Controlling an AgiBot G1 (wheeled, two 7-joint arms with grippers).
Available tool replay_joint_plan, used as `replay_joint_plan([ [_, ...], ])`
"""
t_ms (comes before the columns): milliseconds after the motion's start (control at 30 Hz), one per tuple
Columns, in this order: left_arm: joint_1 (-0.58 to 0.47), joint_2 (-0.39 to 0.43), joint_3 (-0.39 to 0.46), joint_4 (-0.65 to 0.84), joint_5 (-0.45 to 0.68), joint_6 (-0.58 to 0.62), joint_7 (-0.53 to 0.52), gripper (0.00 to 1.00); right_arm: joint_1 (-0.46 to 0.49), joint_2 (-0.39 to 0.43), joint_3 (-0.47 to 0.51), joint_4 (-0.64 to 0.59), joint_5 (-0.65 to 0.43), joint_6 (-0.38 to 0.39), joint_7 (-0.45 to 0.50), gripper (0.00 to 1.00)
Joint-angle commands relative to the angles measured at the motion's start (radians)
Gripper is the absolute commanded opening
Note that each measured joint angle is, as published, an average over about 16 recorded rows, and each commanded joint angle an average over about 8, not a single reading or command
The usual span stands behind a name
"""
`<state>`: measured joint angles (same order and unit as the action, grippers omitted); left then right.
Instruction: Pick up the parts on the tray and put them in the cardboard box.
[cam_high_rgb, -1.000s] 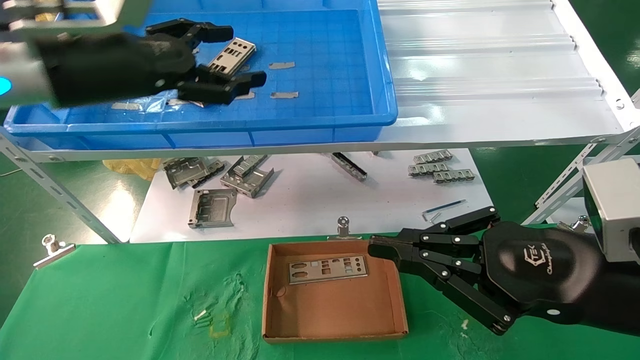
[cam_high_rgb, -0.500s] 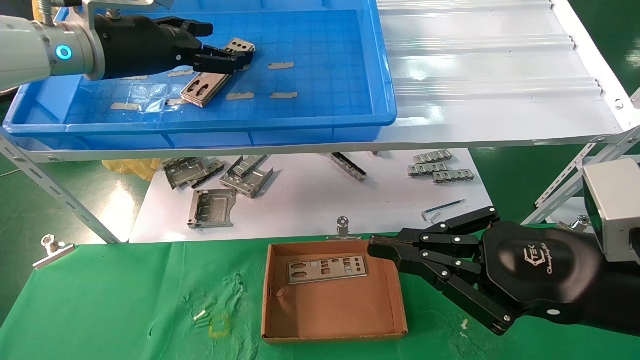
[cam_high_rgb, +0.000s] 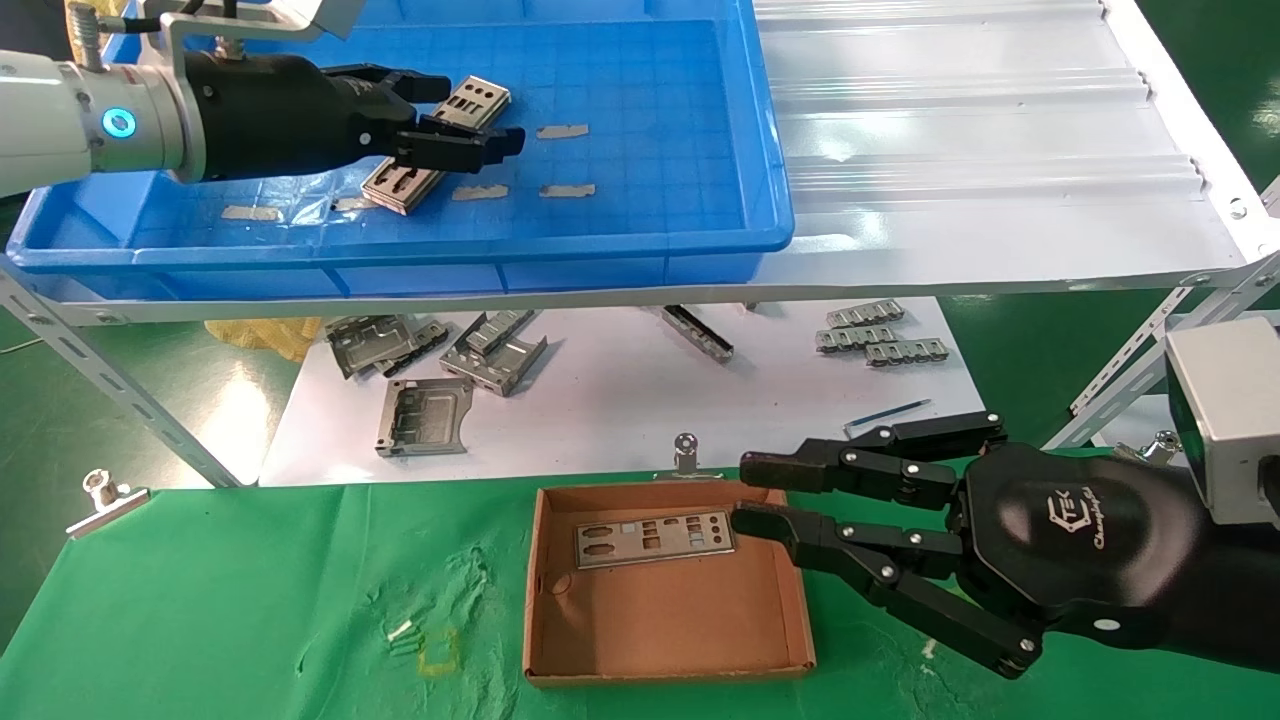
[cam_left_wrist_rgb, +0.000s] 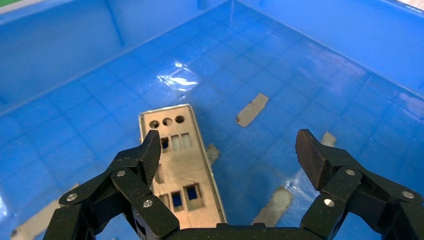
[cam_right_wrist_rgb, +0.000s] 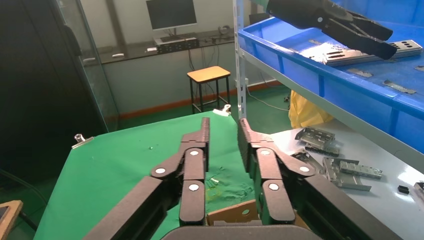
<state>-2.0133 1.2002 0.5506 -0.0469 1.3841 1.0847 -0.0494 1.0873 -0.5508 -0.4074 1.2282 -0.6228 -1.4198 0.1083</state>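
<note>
Upper left of frame: left gripper (cam_high_rgb: 455, 120) spread, unclenched, above tray (cam_high_rgb: 640, 245) part (cam_left_wrist_rgb: 177, 165).
Plate's long axis lay between the jaws, offset toward one finger; right gripper (cam_high_rgb: 755, 495) slightly parted, empty, beside cardboard box (cam_high_rgb: 665, 655).

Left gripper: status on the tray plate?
Left gripper open, straddling the plate in the tray, not gripped. Right gripper open at the cardboard box; one plate inside. Nothing blocking.
</note>
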Motion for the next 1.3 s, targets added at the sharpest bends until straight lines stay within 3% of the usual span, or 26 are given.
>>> replay_joint_plan([
  [33,-0.001,-0.002,-0.003,0.008,-0.004,0.013,0.003,0.0,0.0,0.0,0.0,0.0,0.0,0.0,0.0,1.0],
  [167,0.0,-0.002,-0.006,0.014,-0.009,-0.008,0.019,0.02,0.0,0.0,0.0,0.0,0.0,0.0,0.0,1.0],
  [200,0.0,-0.002,-0.007,0.015,-0.009,-0.012,0.023,0.11,0.0,0.0,0.0,0.0,0.0,0.0,0.0,1.0],
  [400,-0.001,-0.004,-0.005,0.02,-0.006,-0.033,0.047,0.86,0.0,0.0,0.0,0.0,0.0,0.0,0.0,1.0],
  [433,-0.001,-0.004,-0.004,0.021,-0.005,-0.036,0.051,0.96,0.0,0.0,0.0,0.0,0.0,0.0,0.0,1.0],
  [467,-0.001,-0.004,-0.004,0.022,-0.005,-0.038,0.054,1.0,0.0,0.0,0.0,0.0,0.0,0.0,0.0,1.0],
  [900,-0.001,0.002,-0.005,0.038,-0.005,-0.047,0.065,1.0,0.0,0.0,0.0,0.0,0.0,0.0,0.0,1.0],
  [967,0.0,0.004,-0.005,0.04,-0.006,-0.048,0.064,0.96,0.0,0.0,0.0,0.0,0.0,0.0,0.0,1.0],
  [1033,0.001,0.006,-0.006,0.042,-0.007,-0.05,0.063,0.79,0.0,0.0,0.0,0.0,0.0,0.0,0.0,1.0],
  [1200,0.002,0.01,-0.005,0.047,-0.005,-0.053,0.058,0.18,0.0,0.0,0.0,0.0,0.0,0.0,0.0,1.0],
  [1233,0.002,0.011,-0.004,0.048,-0.005,-0.054,0.056,0.09,0.0,0.0,0.0,0.0,0.0,0.0,0.0,1.0],
  [1300,0.002,0.012,-0.003,0.049,-0.003,-0.057,0.055,0.0,0.0,0.0,0.0,0.0,0.0,0.0,0.0,1.0],
])
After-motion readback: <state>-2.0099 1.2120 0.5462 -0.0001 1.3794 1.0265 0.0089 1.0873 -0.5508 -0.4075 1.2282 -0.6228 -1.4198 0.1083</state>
